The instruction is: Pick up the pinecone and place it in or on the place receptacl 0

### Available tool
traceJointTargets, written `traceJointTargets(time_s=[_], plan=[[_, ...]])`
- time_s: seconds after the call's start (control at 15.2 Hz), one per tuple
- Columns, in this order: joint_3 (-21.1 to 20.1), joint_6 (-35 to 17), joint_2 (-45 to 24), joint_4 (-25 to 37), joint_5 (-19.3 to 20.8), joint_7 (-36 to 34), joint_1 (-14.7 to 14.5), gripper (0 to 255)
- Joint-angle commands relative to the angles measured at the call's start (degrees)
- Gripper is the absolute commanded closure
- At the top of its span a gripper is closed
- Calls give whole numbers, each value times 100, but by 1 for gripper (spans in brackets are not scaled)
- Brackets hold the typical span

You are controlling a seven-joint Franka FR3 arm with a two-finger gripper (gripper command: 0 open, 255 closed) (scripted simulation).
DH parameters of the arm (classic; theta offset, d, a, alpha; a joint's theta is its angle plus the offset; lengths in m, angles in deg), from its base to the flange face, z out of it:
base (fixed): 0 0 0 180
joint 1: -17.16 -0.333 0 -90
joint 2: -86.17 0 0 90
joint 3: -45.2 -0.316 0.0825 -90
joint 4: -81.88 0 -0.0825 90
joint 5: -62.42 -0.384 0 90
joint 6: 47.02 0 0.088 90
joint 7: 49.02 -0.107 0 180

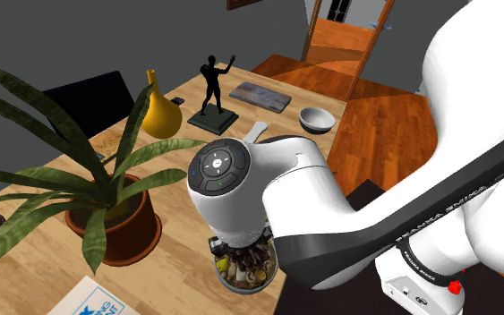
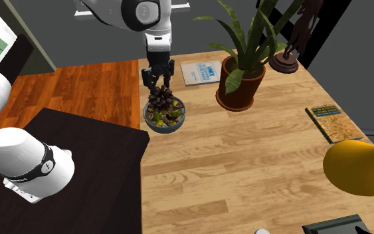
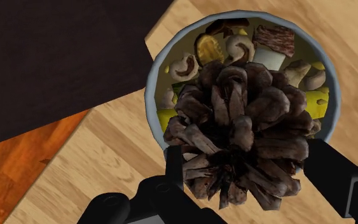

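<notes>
End effector (image 2: 159, 85): clamped on the pinecone (image 3: 241, 127), one black finger against each flank of the cone. In the wrist view the brown scales span the whole gap between my fingers.

Position of the pinecone: it hangs point-down from my fingers directly over the bowl (image 3: 149, 89), a blue-grey rimmed dish filled with mixed food pieces. In the second exterior view the cone's lower end sits at the level of the contents. I cannot tell whether it touches them.

Edges:
- The bowl stands just beside the edge of the bench (image 2: 245, 173), on the second exterior view's left side.
- The dark top of the stand (image 2: 79, 173) comes up to that same bench edge, near the rim of the bowl.
- Orange wood floor (image 2: 79, 86) shows beyond the corner where the stand and the bench meet.

Open room:
- A wide stretch of bare bench top runs from the bowl toward the second exterior view's lower right.
- The potted plant (image 2: 240, 90) stands near the bowl on the second exterior view's right. Its long leaves spread above the pot.
- A blue and white booklet (image 2: 202, 72) lies between the bowl and the potted plant, toward the far bench edge.
- A book (image 2: 333, 121) and a yellow vase (image 2: 358, 169) are well apart from the bowl, on the second exterior view's right side.
</notes>
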State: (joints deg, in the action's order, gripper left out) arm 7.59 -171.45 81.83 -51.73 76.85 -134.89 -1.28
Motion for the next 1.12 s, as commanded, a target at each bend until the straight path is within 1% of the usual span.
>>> traceJointTargets(time_s=[0.0, 0.2, 0.66, 0.73, 1.06], plan=[[15, -129, -124, -44, 118, -104, -11, 255], [51, -287, -313, -76, 296, -251, -33, 255], [50, -287, -313, -76, 296, -251, -33, 255], [51, -285, -315, -72, 297, -251, -33, 0], [50, -287, -313, -76, 296, -251, -33, 0]])
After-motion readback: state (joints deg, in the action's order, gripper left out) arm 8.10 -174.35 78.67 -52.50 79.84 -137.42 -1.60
